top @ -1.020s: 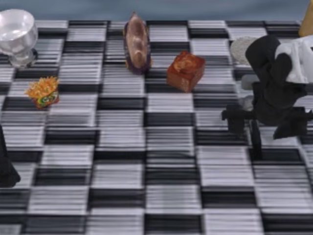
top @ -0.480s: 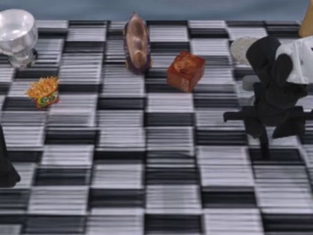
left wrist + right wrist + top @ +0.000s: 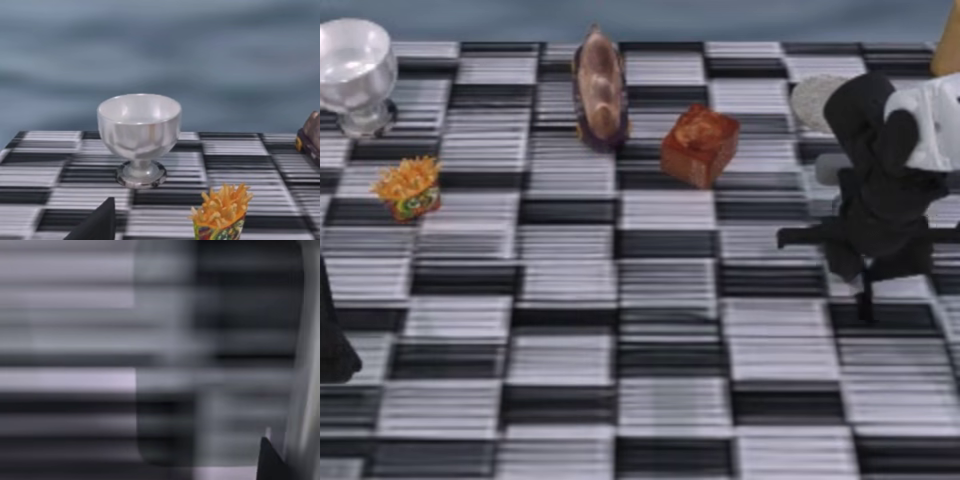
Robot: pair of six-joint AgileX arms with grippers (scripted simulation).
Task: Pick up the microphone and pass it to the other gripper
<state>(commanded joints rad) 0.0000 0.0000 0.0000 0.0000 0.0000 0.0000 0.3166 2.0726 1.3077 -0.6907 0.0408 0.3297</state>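
The microphone is hidden under the right hand (image 3: 865,270) at the frame's right; its grip cannot be told. The goblet (image 3: 355,70), upper left, looks empty. A carton (image 3: 410,190) holds fries. The left hand (image 3: 332,345) is parked at the left edge.

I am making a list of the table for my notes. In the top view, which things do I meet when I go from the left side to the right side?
Left arm at the edge → white goblet → box of fries → brown oval object → brown cube → grey disc → right arm. The microphone cannot be made out.
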